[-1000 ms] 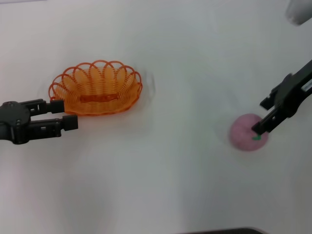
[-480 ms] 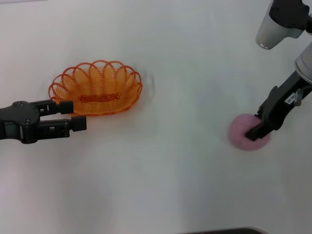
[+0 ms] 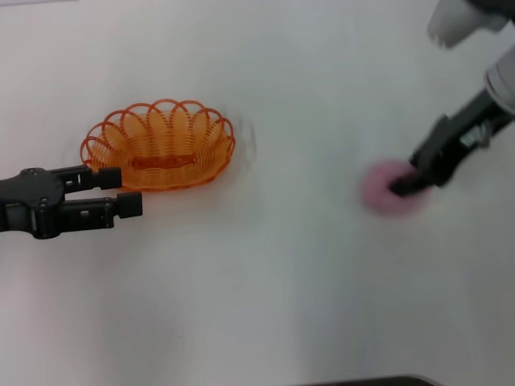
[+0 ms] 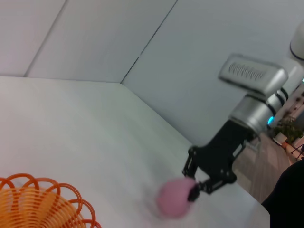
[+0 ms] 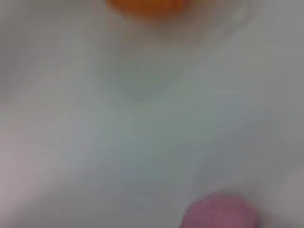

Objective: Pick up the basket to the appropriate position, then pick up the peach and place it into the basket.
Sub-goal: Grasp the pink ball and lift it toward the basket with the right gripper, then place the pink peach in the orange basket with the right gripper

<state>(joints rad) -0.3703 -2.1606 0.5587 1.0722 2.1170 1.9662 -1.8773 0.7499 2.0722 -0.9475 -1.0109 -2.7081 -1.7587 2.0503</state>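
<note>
The orange openwork basket (image 3: 158, 145) stands on the white table at the left; it also shows in the left wrist view (image 4: 38, 205) and as a blur in the right wrist view (image 5: 145, 4). My left gripper (image 3: 127, 190) is open, its fingertips at the basket's near left rim, not closed on it. The pink peach (image 3: 381, 187) is at the right, blurred by motion. My right gripper (image 3: 402, 186) is shut on it. The left wrist view shows the peach (image 4: 172, 200) in the right gripper (image 4: 194, 189). The peach also shows in the right wrist view (image 5: 219, 213).
The white table (image 3: 265, 273) spreads between the basket and the peach. The right arm's silver link (image 3: 451, 20) hangs over the far right corner. The table's far edge (image 4: 223, 178) shows in the left wrist view, with a wall behind it.
My right gripper has closed on the peach and carried it left and a little away from me. The left gripper moved right towards the basket, then stayed still. The basket has not moved.
</note>
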